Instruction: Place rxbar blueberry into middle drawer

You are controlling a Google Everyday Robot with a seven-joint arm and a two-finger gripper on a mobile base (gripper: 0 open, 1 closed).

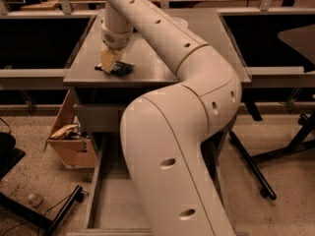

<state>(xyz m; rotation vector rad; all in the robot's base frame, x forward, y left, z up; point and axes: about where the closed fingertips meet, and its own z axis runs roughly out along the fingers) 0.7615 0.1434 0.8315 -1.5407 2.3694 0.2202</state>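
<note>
Claw (pixel 111 62) at rxbar blueberry (pixel 119 69) on cab. top (pixel 81 71); middle drawer (pixel 110 203) open below.

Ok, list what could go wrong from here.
1. The gripper is down at the bar near the front-left edge of the top; a poor grasp could push it off, toward the cardboard box.
2. The arm hides much of the drawer, so the drop could miss.
</note>
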